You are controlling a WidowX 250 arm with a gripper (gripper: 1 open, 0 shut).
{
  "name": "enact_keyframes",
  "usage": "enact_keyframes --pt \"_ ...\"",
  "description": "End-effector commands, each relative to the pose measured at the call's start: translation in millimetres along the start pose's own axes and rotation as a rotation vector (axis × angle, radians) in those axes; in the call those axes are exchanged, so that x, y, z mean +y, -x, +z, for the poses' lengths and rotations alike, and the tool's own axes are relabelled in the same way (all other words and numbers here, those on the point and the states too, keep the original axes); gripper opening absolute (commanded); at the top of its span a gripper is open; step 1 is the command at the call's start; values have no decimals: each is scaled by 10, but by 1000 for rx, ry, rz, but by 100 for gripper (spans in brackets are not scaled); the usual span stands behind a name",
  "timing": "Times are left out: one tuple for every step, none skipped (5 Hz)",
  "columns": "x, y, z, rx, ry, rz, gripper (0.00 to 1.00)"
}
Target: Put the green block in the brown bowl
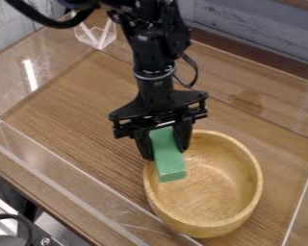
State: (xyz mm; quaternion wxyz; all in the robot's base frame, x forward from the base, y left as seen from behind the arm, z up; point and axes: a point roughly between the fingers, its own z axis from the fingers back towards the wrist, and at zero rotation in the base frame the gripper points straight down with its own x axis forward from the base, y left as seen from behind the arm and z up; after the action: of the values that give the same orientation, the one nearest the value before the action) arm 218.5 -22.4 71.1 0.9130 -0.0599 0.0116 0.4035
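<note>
Bench-like work spot, kind of room unclear.
Before you: one wood-grain tabletop, plank-like; one black robot arm above it; dark cables at the near left corner. Possibly a lab.

From here the robot arm looks black all over, built of chunky, angular segments with small pale glints along the edges. A thin dark cable loops out at its side, and the gripper has dark, knobbly linkages spreading to either side.
</note>
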Motion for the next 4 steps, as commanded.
enact_keyframes --pt "-23 -23 102 -27 40 -8 0" --pt "-14 -16 106 -24 44 -17 0" --pt "-4 -10 110 -22 47 -25 0" --pt "5 -4 115 -20 50 -34 0"
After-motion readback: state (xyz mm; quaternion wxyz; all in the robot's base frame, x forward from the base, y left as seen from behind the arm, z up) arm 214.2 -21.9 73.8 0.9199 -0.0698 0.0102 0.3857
